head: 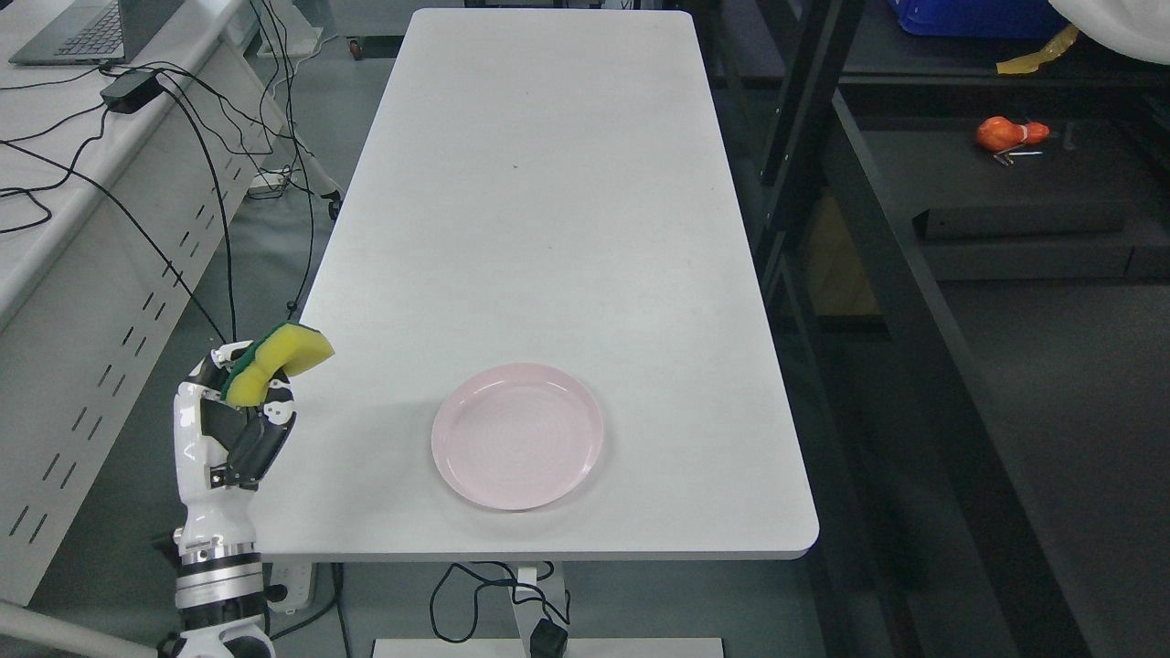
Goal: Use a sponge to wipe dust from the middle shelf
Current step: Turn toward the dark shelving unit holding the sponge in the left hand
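My left hand rises at the lower left, just off the white table's left edge. Its fingers are curled around a yellow sponge with a green scouring side, held up at its fingertips. The sponge is in the air, touching nothing else. A black metal shelf rack stands to the right of the table; its shelves are dark. My right arm is out of view.
An empty pink plate lies on the near part of the table. An orange object lies on a dark shelf at the upper right. A white desk with a laptop and black cables stands on the left.
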Tool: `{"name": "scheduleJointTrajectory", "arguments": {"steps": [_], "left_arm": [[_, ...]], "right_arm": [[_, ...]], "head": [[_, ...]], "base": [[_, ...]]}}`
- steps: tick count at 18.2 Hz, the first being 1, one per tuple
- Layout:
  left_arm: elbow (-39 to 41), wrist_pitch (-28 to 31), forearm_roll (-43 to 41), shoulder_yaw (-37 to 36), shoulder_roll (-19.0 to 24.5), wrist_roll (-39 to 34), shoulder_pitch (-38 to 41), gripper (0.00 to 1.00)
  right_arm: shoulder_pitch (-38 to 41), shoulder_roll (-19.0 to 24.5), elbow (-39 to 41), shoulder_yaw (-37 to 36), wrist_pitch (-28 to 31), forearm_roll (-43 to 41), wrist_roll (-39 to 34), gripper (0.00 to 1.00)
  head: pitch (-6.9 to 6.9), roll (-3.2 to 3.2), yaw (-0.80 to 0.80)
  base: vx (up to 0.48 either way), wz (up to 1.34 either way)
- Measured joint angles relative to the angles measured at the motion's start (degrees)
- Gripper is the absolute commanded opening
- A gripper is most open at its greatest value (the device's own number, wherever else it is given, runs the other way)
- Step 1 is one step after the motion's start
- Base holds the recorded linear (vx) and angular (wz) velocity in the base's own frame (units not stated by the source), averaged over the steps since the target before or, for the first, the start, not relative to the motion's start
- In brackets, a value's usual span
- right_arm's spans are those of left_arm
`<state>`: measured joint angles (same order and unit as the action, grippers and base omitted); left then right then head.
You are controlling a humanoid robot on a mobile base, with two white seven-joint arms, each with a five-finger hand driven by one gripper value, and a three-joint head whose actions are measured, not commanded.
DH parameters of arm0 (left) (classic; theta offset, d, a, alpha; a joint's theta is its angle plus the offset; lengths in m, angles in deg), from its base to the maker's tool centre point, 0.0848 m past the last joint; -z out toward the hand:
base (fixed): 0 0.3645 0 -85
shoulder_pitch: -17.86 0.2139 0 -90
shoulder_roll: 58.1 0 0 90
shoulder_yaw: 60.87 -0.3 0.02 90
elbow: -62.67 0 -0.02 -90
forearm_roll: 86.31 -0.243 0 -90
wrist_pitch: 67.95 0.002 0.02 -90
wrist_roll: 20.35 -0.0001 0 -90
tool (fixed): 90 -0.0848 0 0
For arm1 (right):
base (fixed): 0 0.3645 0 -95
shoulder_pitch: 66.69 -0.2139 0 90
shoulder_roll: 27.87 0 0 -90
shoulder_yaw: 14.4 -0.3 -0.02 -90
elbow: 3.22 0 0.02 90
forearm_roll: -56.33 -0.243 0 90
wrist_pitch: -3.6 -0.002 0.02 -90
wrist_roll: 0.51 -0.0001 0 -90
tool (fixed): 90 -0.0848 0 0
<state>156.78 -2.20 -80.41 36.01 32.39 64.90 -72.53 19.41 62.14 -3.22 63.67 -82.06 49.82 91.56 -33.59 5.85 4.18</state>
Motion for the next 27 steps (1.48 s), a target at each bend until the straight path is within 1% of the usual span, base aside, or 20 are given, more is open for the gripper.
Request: {"name": "scheduleJointTrajectory", "arguments": {"steps": [11,24,27], "left_arm": [[0.84,-0.33,0.15,-1.01,-0.33,0.27,0.35,0.00],[1.55,-0.66,0.16,-4.64,-0.44,0.27,2.03,0.00],[1.75,-0.68,0.15,-5.24,-0.45,0.27,1.23,0.00]], "right_arm": [[0.02,0.00,0.00,0.00,0.00,0.00,0.00,1.00],[0.01,0.00,0.00,0.00,0.00,0.00,0.00,1.00],[0.00,0.00,0.00,0.00,0.00,0.00,-0.01,1.00]], "head": [[0.00,0.00,0.00],[0.00,0.00,0.00],[0.00,0.00,0.00]], "base": [[-0.216,-0.31],[-0.282,0.01],[-0.277,-0.10]]}}
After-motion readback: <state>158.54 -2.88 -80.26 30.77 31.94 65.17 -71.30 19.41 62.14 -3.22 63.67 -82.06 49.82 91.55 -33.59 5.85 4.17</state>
